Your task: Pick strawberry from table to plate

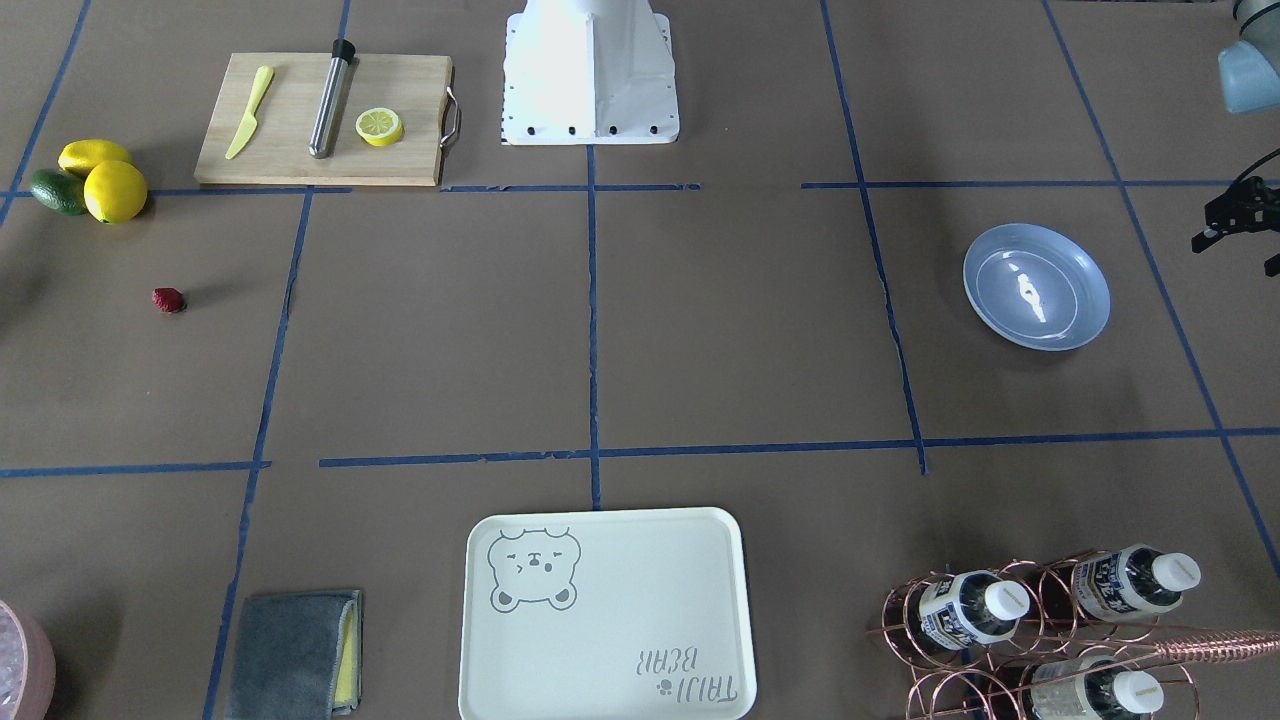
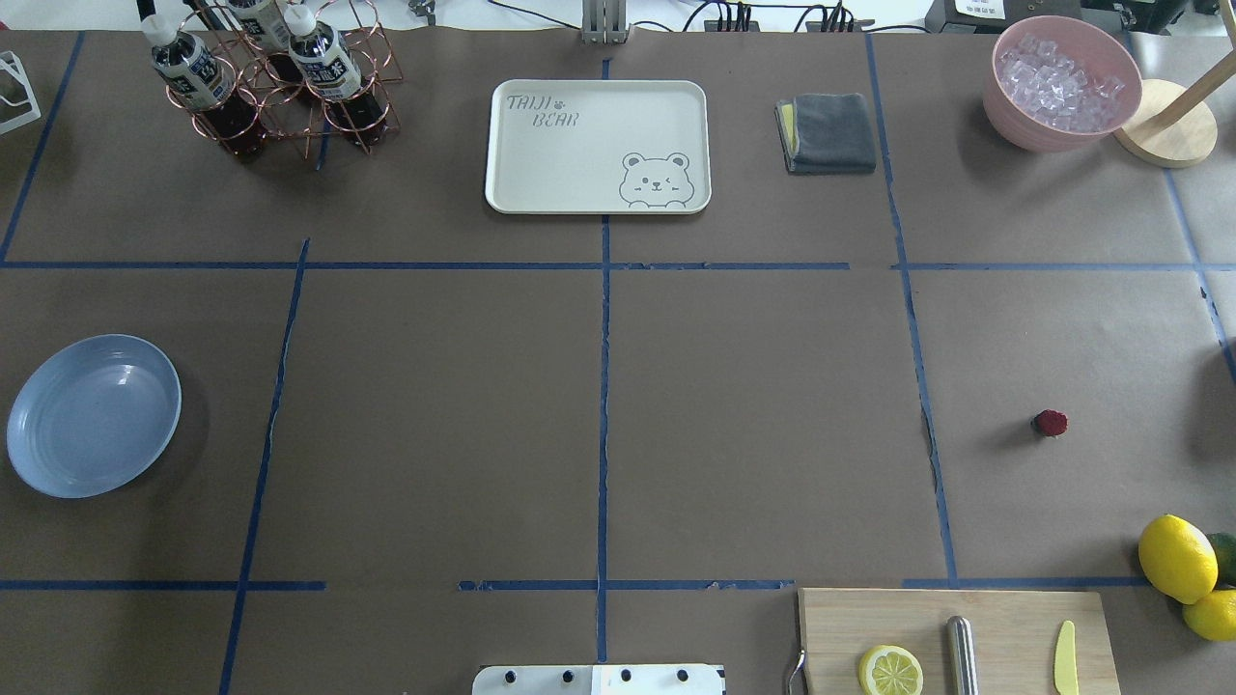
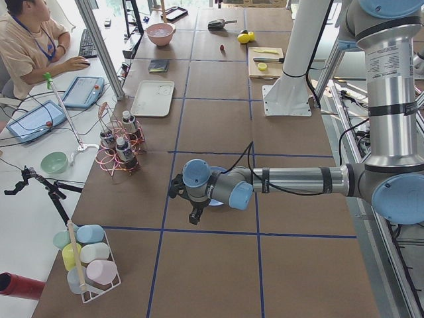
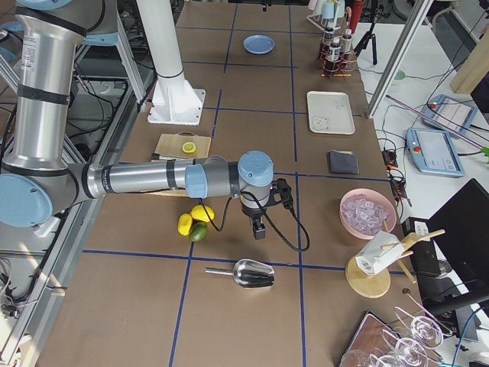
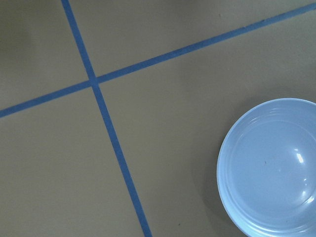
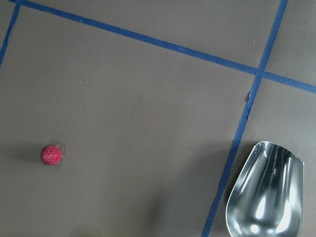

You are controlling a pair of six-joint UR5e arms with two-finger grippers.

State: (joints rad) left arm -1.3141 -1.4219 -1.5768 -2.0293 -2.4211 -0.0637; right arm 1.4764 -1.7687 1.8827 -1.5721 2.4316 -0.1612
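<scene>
The strawberry [image 2: 1050, 422] is a tiny dark-red berry lying alone on the brown table [image 2: 734, 405], on my right side; it also shows in the front view [image 1: 168, 299] and low left in the right wrist view [image 6: 51, 154]. The light-blue plate [image 2: 93, 415] sits far off on my left [image 1: 1036, 286], with nothing in it, and fills the lower right of the left wrist view [image 5: 269, 168]. My right gripper [image 4: 260, 229] hangs over the table near the lemons. My left gripper [image 3: 194, 217] hovers beside the plate. Both are wide open.
A cutting board [image 2: 951, 637] holds a lemon slice [image 2: 890, 670], a metal rod and a yellow knife. Lemons [image 2: 1176, 558] lie beside it. A metal scoop [image 6: 266, 192], bear tray [image 2: 597, 145], grey cloth [image 2: 828, 132], bottle rack [image 2: 275, 82] and ice bowl [image 2: 1060, 82] stand around. A person [image 3: 30, 46] sits at a side desk.
</scene>
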